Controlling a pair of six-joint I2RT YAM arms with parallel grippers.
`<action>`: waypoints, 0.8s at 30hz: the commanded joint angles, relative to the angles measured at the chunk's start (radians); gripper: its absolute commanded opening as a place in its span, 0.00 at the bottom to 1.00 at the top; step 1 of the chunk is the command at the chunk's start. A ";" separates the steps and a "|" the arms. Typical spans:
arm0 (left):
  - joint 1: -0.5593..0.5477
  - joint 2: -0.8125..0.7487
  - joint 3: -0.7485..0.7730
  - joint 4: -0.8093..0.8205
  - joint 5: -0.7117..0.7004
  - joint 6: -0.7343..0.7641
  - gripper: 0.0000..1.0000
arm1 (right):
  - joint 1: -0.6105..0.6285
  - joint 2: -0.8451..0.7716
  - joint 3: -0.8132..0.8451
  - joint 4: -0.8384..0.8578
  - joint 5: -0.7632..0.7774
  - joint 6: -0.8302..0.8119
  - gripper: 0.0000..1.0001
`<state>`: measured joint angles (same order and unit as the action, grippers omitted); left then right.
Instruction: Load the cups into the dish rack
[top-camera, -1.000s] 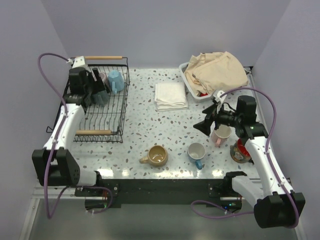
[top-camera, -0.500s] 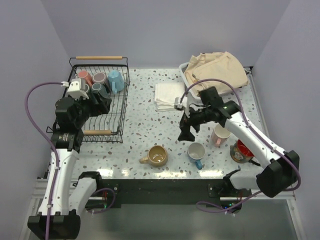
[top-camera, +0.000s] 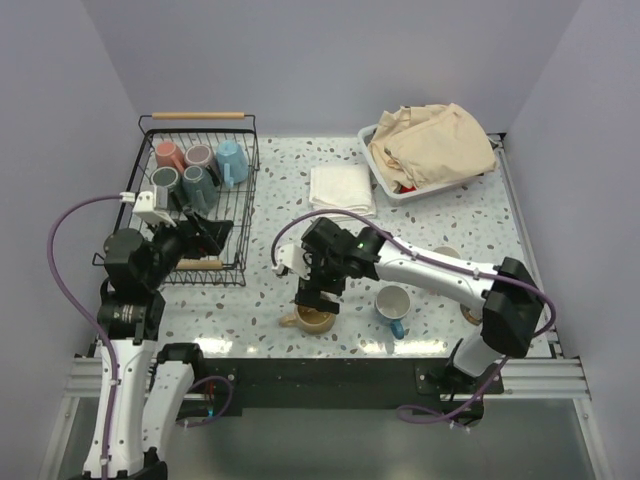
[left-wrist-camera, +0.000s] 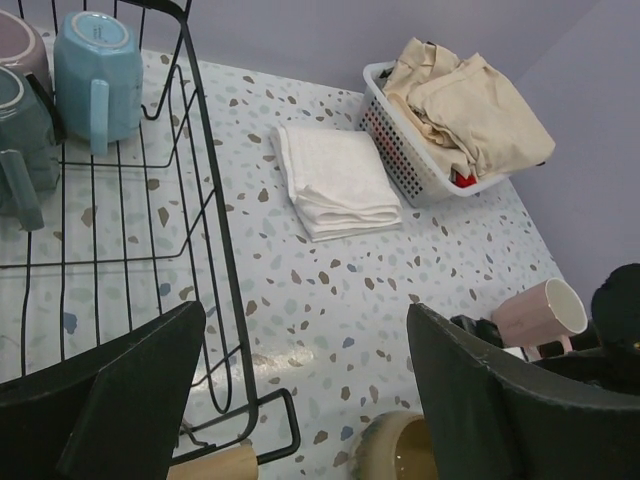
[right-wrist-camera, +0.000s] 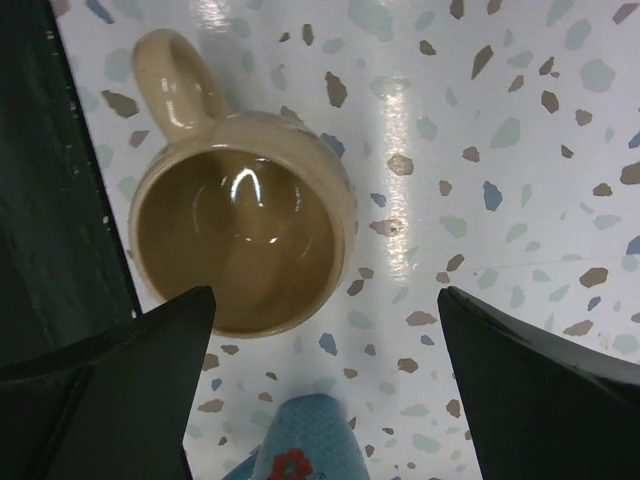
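A folded white towel (top-camera: 342, 191) lies near a white basket (top-camera: 421, 192) of beige cloth (top-camera: 432, 140).

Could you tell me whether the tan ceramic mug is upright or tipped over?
Upright: the tan ceramic mug shows its round open mouth and inner bottom straight up to the right wrist camera.

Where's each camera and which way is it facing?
Top external: above, behind the bases, looking down on the table; both arms show.
Left wrist: by the dish rack, facing folded cloth and white tub; left gripper in foreground.
Right wrist: straight down on the tan mug; right gripper in foreground.
Shared: tan mug in all three.
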<state>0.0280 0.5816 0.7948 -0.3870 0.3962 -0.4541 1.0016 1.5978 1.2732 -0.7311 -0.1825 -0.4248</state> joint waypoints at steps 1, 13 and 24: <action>0.007 -0.046 -0.020 -0.018 0.047 -0.052 0.87 | 0.025 0.057 0.020 0.093 0.156 0.098 0.96; 0.007 -0.098 -0.103 0.033 0.157 -0.170 0.87 | 0.031 0.126 -0.017 0.117 0.244 0.147 0.26; 0.001 -0.094 -0.196 0.260 0.340 -0.412 0.87 | -0.133 -0.089 0.055 0.079 0.187 0.109 0.00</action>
<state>0.0280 0.4908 0.6220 -0.2737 0.6388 -0.7425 0.9810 1.6886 1.2400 -0.6464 0.0460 -0.2916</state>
